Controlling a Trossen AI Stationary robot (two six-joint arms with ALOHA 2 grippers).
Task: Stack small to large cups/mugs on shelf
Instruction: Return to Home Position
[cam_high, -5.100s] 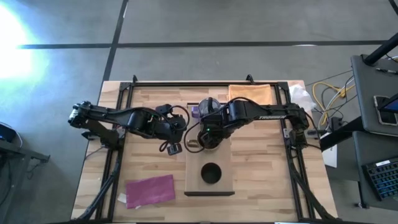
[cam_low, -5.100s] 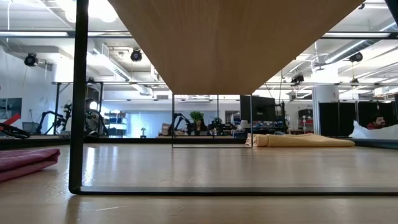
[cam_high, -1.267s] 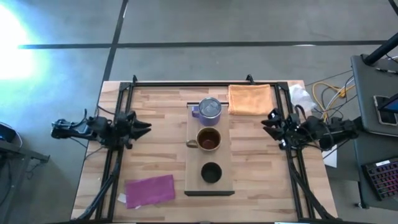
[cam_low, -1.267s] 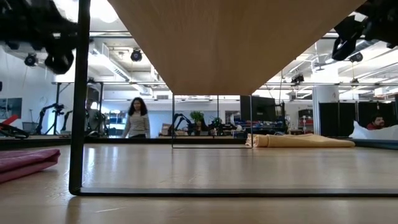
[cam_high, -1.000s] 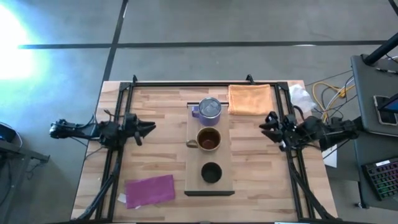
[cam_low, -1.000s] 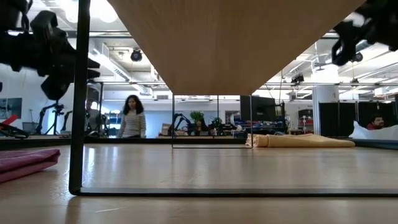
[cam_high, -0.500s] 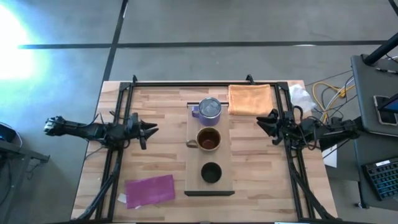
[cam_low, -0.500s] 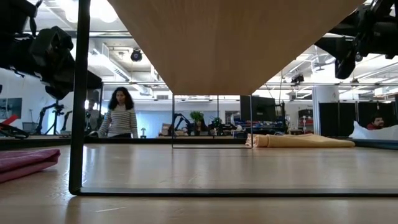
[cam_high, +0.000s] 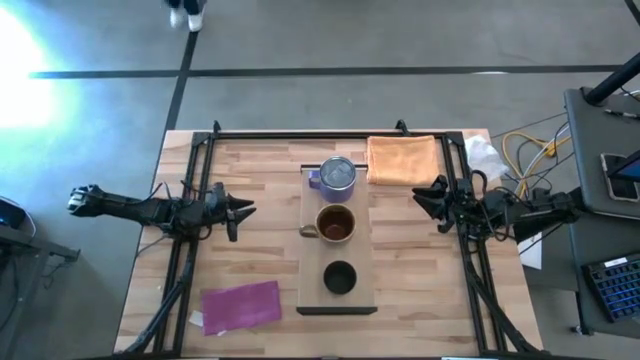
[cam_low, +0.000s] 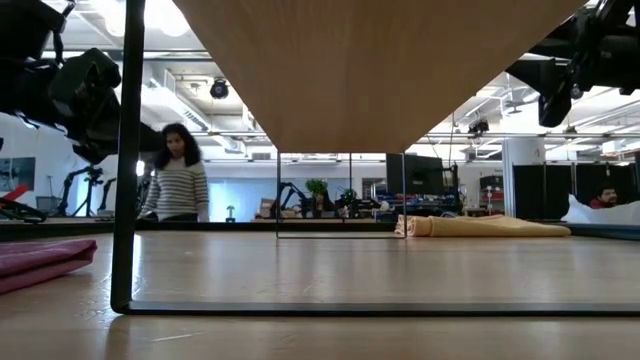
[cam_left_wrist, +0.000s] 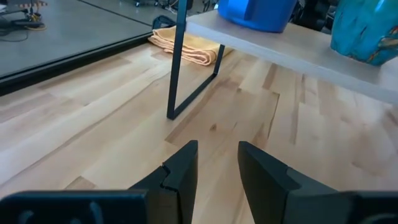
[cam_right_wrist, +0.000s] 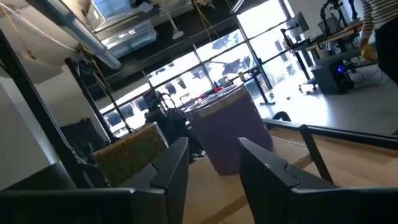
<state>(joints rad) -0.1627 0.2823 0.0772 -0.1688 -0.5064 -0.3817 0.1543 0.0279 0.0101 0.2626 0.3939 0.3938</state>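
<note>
The shelf (cam_high: 362, 250) is a light-wood board on dark legs in the middle of the table. Three vessels stand on their bases in a row on it: the purple mug (cam_high: 338, 175) at the far end, the brown mug (cam_high: 335, 225) in the middle, the black cup (cam_high: 340, 277) at the near end. My left gripper (cam_high: 243, 211) is open and empty near the table's left edge, pointing at the shelf. My right gripper (cam_high: 422, 196) is open and empty near the right edge. The right wrist view shows the purple mug (cam_right_wrist: 230, 137) and the brown mug (cam_right_wrist: 130, 152).
An orange cloth (cam_high: 403, 160) lies at the far right beside the shelf, and a purple cloth (cam_high: 242, 305) at the near left. The shelf's dark leg (cam_left_wrist: 177, 62) stands ahead of my left gripper (cam_left_wrist: 217, 168). A person (cam_low: 175, 175) walks in the room behind.
Both arms have gone back to the table's side edges. My left gripper has gone a little toward the table's left, away from the shelf. The cups have stayed in place. The person in the room behind has walked on.
</note>
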